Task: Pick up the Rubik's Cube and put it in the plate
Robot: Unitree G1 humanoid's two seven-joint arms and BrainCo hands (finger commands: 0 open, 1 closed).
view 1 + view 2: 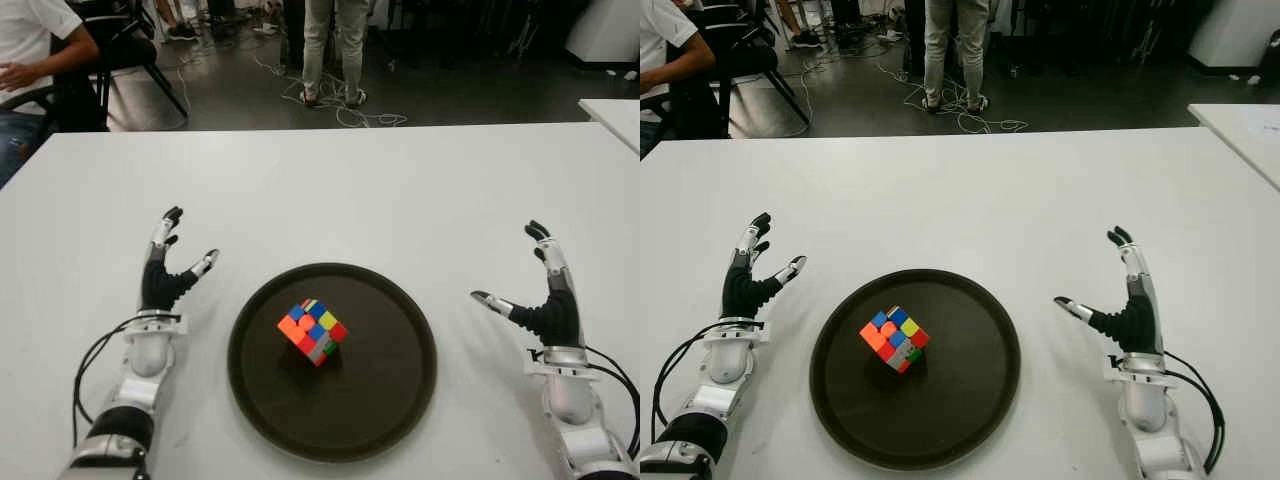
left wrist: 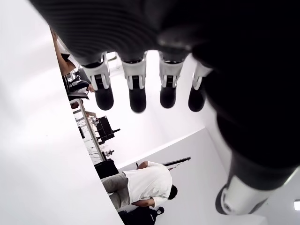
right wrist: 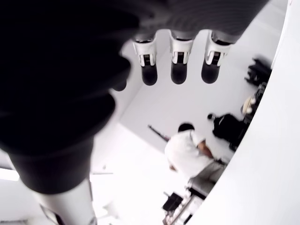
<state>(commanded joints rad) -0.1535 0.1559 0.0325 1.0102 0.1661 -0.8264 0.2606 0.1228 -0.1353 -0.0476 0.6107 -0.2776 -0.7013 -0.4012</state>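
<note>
A Rubik's Cube [image 1: 313,331] with mixed colours sits inside the round dark plate [image 1: 390,400], a little left of its centre, tilted on the plate's floor. My left hand [image 1: 168,262] shows to the left of the plate with fingers spread and nothing in it. To the right of the plate, my right hand [image 1: 535,280] is likewise open and empty. Both wrist views show straight fingers [image 2: 137,89] and fingers [image 3: 180,63] with no object between them.
The white table [image 1: 330,190] stretches beyond the plate. A second white table corner [image 1: 615,110] shows at the far right. Behind the table a person sits on a chair [image 1: 40,60] at the left, another stands [image 1: 330,50], and cables lie on the floor.
</note>
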